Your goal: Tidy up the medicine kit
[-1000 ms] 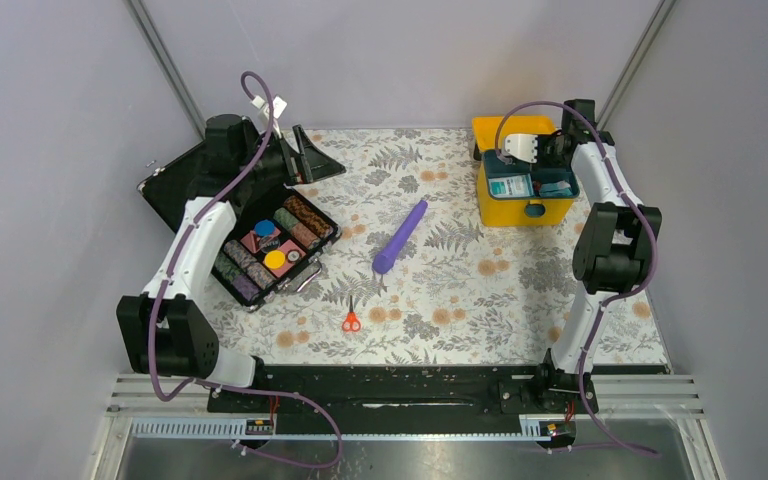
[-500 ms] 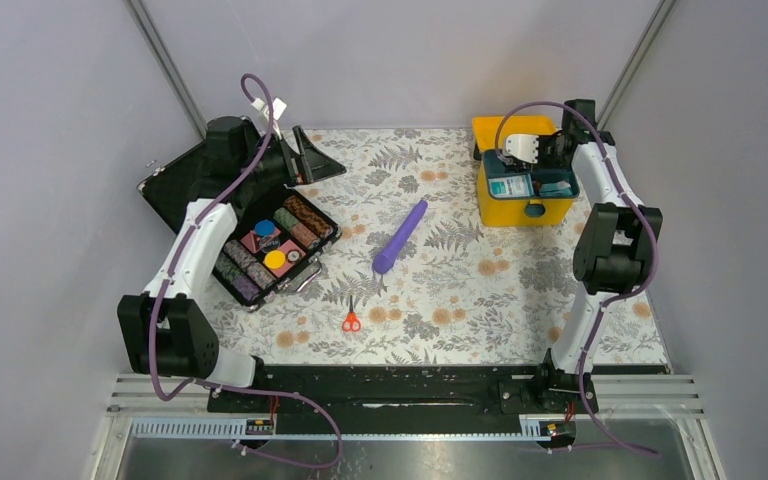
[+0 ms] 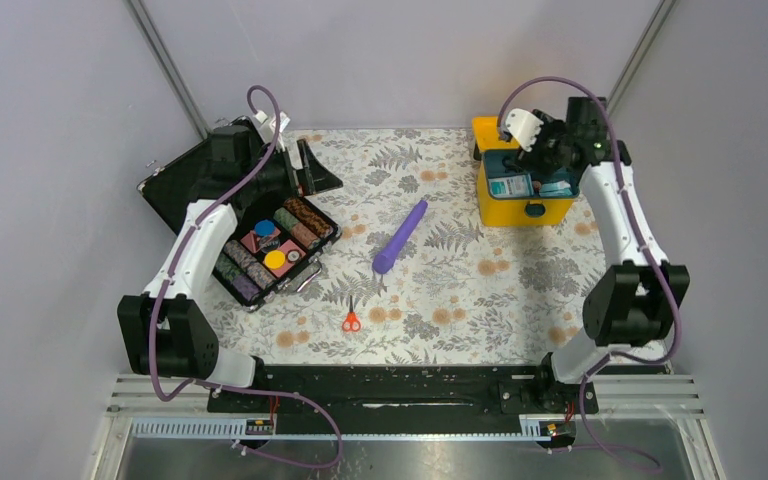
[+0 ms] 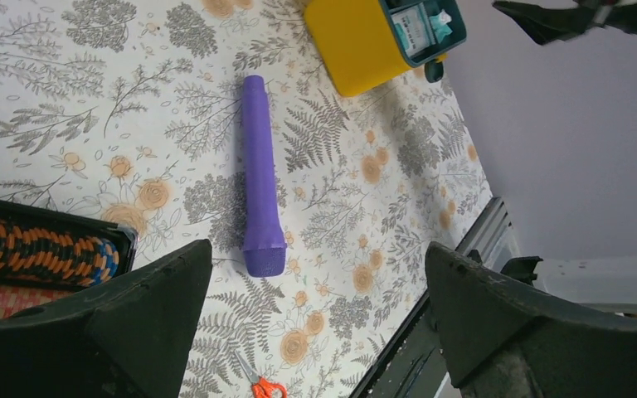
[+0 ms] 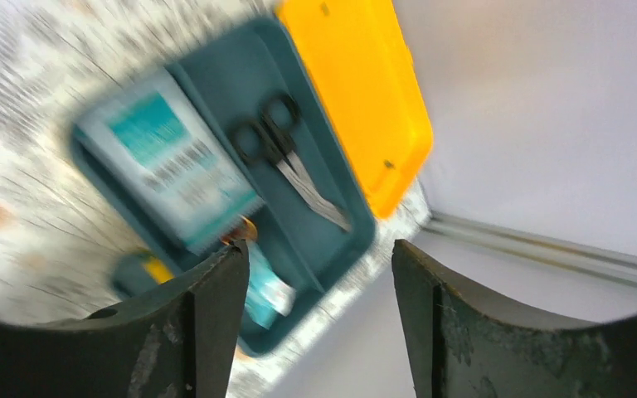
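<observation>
Up and out of the medicine kit [image 3: 525, 212] the right claw [image 3: 550, 152] has been lifted since a second ago, and its jaws, nearly together then, are now seen apart with nothing between them, hanging just above the tray. The right elbow has been swung lower and nearer the right wall. A floral-printed worktop [image 3: 440, 290] is shown, closed in by plain pale grey walls at the back and on both sides, with a metal rail along the near edge. The kit is set in the far right corner, close to the back edge and near the right wall. Open floral surface is seen between the kit and the purple cylinder [image 3: 400, 236] lying mid-worktop, and more in front of the kit. Orange-handled scissors [image 3: 351, 321] are laid nearer the bases, and a black case [image 3: 172, 195] is placed at the left under the left claw [image 3: 305, 165], whose jaws are spread wide and empty. The kit's yellow lid [image 5: 365, 91] is thrown back, and in the teal tray black-handled scissors [image 5: 286, 157] and a white-and-teal packet [image 5: 166, 157] are made out, blurred.
</observation>
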